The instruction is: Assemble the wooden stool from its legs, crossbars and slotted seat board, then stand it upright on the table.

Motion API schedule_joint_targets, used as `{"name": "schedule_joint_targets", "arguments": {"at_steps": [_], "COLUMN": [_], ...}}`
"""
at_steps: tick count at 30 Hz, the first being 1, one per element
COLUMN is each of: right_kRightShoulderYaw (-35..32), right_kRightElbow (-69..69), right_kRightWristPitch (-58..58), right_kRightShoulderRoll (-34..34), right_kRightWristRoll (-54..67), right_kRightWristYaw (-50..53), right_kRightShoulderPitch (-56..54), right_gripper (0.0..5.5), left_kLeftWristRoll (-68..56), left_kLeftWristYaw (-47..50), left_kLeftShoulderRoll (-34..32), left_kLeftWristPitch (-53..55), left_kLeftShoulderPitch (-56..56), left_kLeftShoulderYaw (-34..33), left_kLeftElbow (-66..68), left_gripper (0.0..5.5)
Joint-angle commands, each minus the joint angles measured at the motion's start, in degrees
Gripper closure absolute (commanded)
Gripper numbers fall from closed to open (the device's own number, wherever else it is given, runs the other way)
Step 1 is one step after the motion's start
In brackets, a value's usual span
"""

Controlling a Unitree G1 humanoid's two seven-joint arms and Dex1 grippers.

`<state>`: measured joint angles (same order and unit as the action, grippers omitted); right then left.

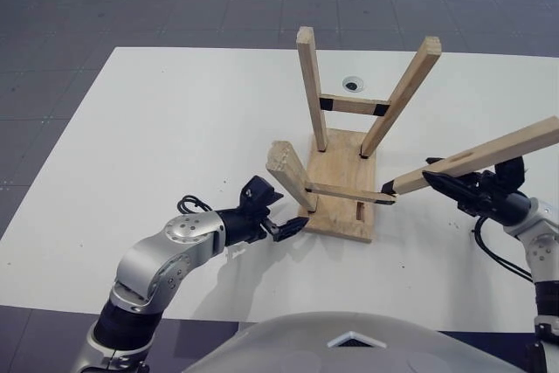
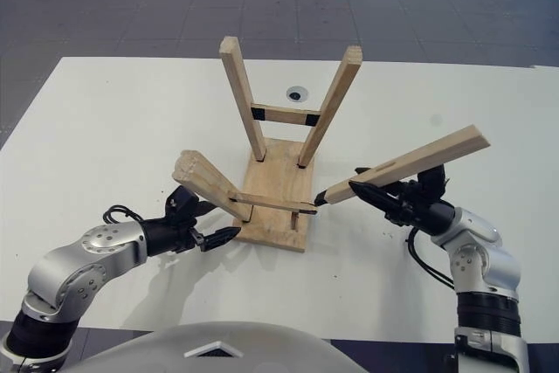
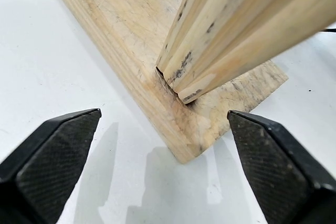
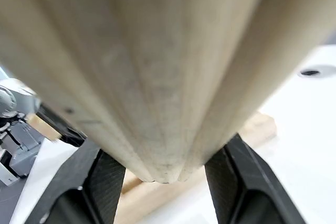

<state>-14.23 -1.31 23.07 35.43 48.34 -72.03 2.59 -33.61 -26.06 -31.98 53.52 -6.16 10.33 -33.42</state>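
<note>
Your right gripper (image 2: 360, 188) clamps the leg (image 2: 428, 156); tip it upright into the seat's (image 2: 281, 163) free slot (image 2: 294, 220), left gripper (image 2: 225, 235) open nearby.

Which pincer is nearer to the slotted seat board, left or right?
Left. The left pincer is open beside the seat board, at its near corner; the right pincer grips a leg off the board's right side.

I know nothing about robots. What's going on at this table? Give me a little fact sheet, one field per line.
Surface: white table
Base: flat slotted wooden seat board, lying on the table
Far side: two wooden legs upright in the board, joined by a short crossbar
Near-left leg: in its slot, tilted, second crossbar attached
Fourth leg: slanted, clamped in right gripper; empty slot below
Left gripper: open, empty, beside the board's near corner
</note>
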Motion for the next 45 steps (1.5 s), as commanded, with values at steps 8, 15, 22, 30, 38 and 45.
{"name": "schedule_joint_targets", "arguments": {"at_steps": [8,15,22,30,38,45], "right_kRightShoulderYaw": [3.5,7.0,8.6,7.8,8.5,9.9], "right_kRightElbow": [10.7,7.0,3.0,-1.1,-0.6,1.1], "right_kRightWristPitch": [1.6,-6.8,-13.1,-15.1,-15.1,-16.3], "right_kRightShoulderRoll": [-1.6,-4.5,-4.1,-2.9,-3.0,-0.9], "right_kRightWristRoll": [-0.8,-7.6,-11.8,-12.6,-12.9,-14.6], "right_kRightWristYaw": [-0.3,-1.4,-4.1,-5.0,-5.3,-8.6], "right_kRightShoulderPitch": [6.2,5.3,5.1,1.9,0.0,-0.5], "right_gripper": [3.48,3.48,3.48,3.48,3.48,3.48], "left_kLeftWristRoll": [0.4,0.4,0.8,0.8,0.8,1.0], "left_kLeftWristYaw": [-0.5,-1.7,-2.1,-1.8,-1.8,-1.5], "left_kLeftShoulderRoll": [-0.5,-1.4,-1.4,-0.9,-0.7,-0.2], "left_kLeftWristPitch": [0.8,1.3,1.2,1.4,1.6,1.5], "left_kLeftShoulderPitch": [0.7,1.6,2.0,1.7,2.1,2.2], "left_kLeftShoulderYaw": [-0.7,-0.8,-0.9,-0.4,-0.2,0.1], "left_kLeftElbow": [0.5,0.6,0.9,0.5,0.5,0.7], "left_gripper": [1.03,1.03,1.03,1.03,1.03,1.03]}}
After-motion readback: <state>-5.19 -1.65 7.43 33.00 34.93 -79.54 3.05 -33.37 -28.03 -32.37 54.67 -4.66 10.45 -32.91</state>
